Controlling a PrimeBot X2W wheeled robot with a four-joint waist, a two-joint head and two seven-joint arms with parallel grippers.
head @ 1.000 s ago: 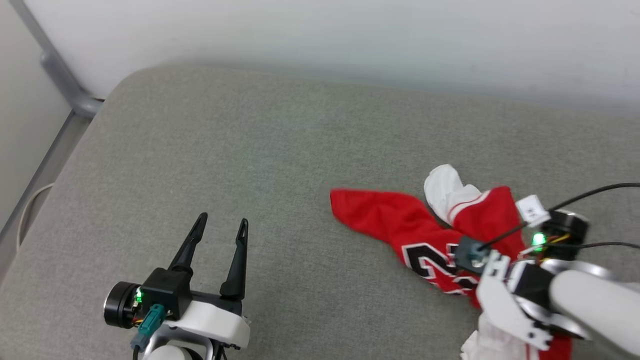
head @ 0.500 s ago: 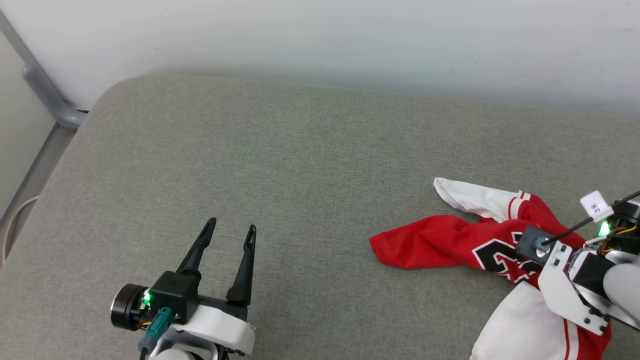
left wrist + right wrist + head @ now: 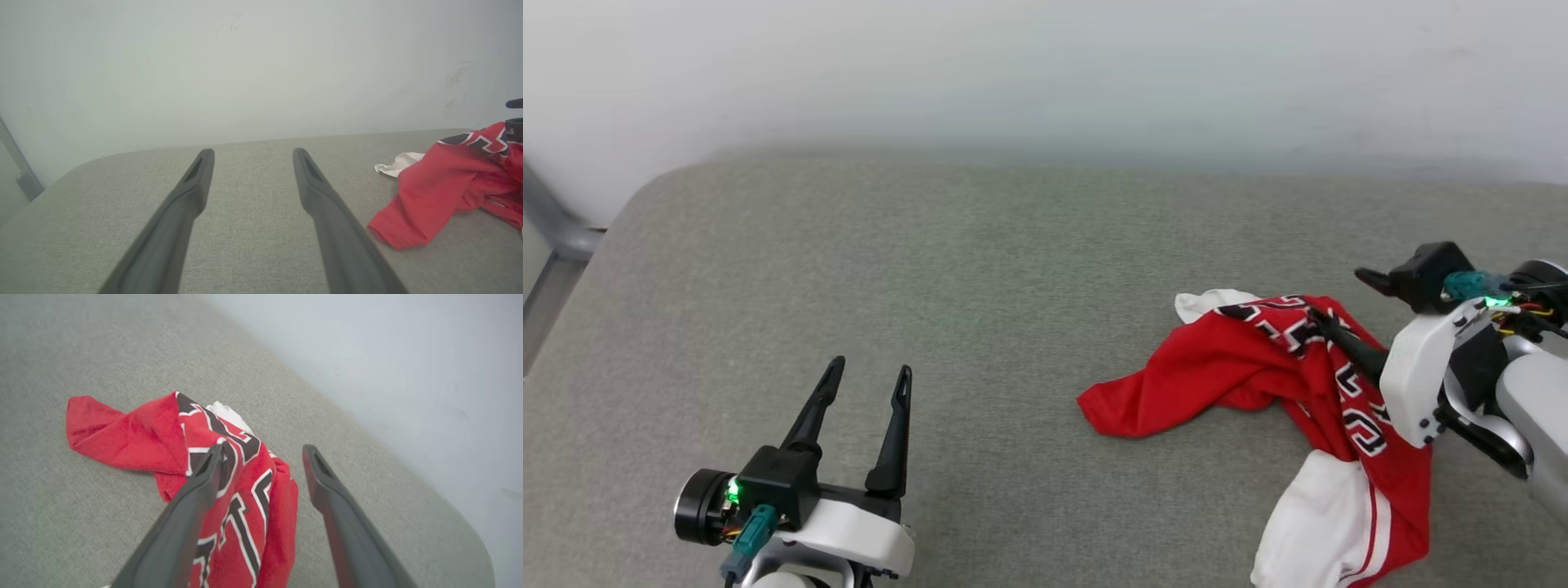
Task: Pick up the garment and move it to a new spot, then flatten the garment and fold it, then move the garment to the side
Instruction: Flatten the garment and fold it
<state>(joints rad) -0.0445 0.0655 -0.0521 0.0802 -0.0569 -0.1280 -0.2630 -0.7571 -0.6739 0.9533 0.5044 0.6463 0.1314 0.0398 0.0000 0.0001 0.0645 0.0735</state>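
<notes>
Grey cushion (image 3: 931, 269) bore the scene. The right gripper (image 3: 1335, 294) stood wide apart, holding nothing, one finger (image 3: 1347, 349) over the garment (image 3: 1225, 367), crumpled at middle right, long axis slanting to lower right, red tail pointing left. The left gripper (image 3: 871, 365) gaped empty, lower left.

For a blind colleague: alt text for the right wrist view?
A crumpled red jersey with black, white-outlined print lies on a grey cushion. The right hand, open, points at it, one finger crossing the print; a pale wall stands behind.
</notes>
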